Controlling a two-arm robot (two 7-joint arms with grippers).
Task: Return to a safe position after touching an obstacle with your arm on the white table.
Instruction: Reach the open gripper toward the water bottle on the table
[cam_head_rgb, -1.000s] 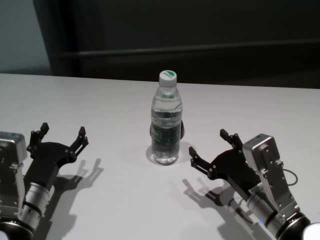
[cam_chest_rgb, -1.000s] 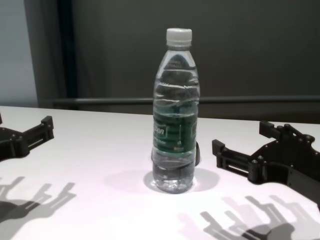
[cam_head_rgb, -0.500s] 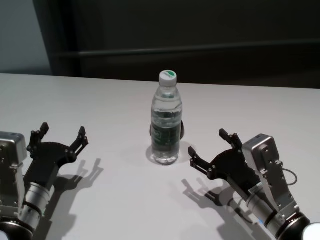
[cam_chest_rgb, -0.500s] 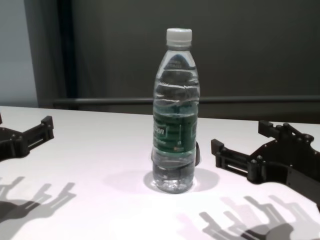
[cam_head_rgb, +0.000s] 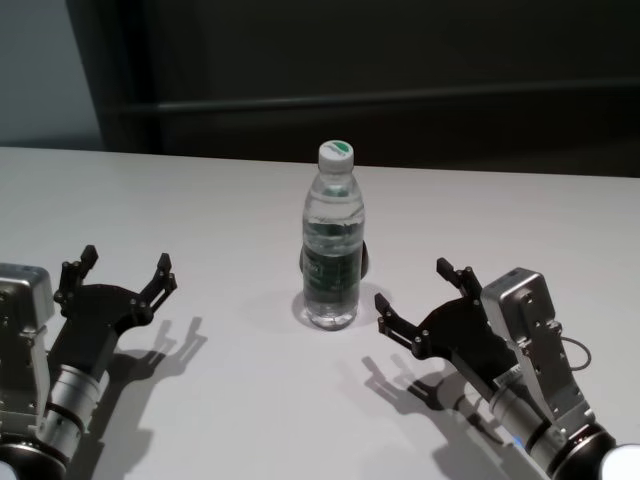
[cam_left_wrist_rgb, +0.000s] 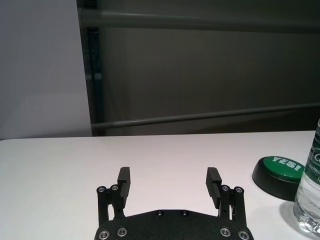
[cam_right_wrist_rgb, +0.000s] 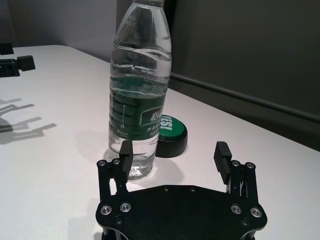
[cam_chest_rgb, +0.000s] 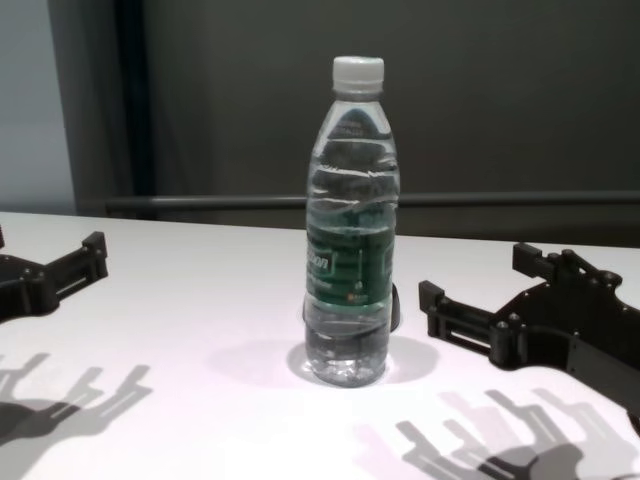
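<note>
The obstacle, a clear water bottle (cam_head_rgb: 332, 245) with a white cap and green label, stands upright mid-way across the white table (cam_head_rgb: 200, 200); it also shows in the chest view (cam_chest_rgb: 350, 230) and right wrist view (cam_right_wrist_rgb: 141, 95). My right gripper (cam_head_rgb: 415, 285) hovers low just right of the bottle, open and empty, its nearer finger a short gap from the bottle's base (cam_chest_rgb: 478, 277). My left gripper (cam_head_rgb: 127, 258) sits open and empty well to the left; in its wrist view (cam_left_wrist_rgb: 168, 175) only the bottle's edge (cam_left_wrist_rgb: 310, 200) appears.
A low black disc with a green top (cam_right_wrist_rgb: 171, 135) lies on the table right behind the bottle (cam_left_wrist_rgb: 280, 170). A dark wall with a horizontal rail runs beyond the table's far edge. Open tabletop lies on either side of the bottle.
My right gripper has crept slightly left, toward the bottle. The bottle and the left arm have not moved.
</note>
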